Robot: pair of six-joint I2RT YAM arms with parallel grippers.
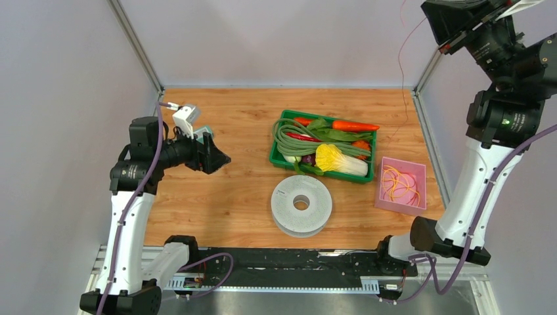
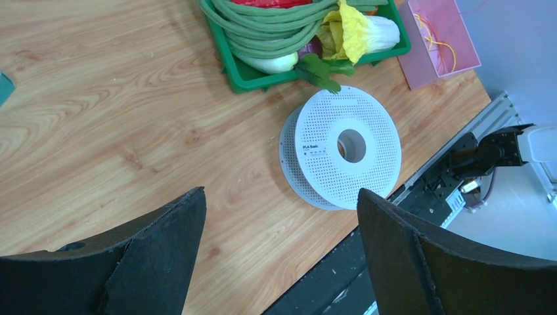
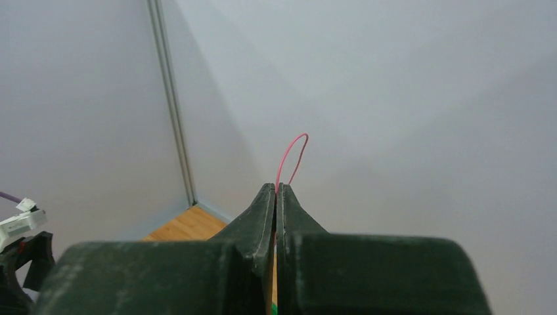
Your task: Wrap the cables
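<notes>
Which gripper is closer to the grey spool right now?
Left. The left gripper hovers open over the table, to the left of the spool. The right gripper is raised high at the far right corner, shut on a thin pink wire.

Top overhead; left wrist downward, shares spool (image 2: 378,157); right wrist faces wall (image 3: 407,92).

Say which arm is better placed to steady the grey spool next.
Probably left: the open left hand faces the flat round light-grey spool, while the right hand is raised high, shut on a thin pink strand.
</notes>
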